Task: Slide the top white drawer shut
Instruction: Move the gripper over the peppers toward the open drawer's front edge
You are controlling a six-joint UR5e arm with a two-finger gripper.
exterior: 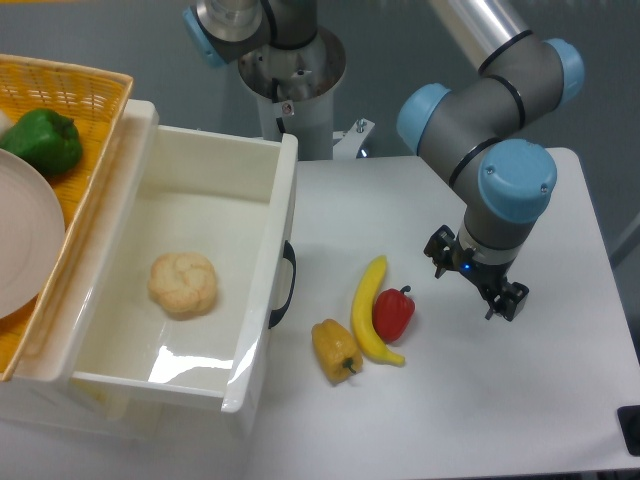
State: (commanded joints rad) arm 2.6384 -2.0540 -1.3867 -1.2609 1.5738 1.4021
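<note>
Top white drawer (200, 180) pulled fully open.

White table (520, 400) carries banana (368, 312), red pepper (393, 313), apparently yellow pepper (336, 349).

So the top drawer (190, 270) sits pulled out at the left of the table (560, 400), with a bread roll (183, 284) inside it. A wicker basket (70, 95) is further left, holding a pepper (42, 140) and a plate (25, 240). Right of the drawer's handle (284, 286): another pepper (336, 350), a banana (368, 310), then a third pepper (394, 312) touching the banana. The gripper (470, 283) hangs further right.
</note>
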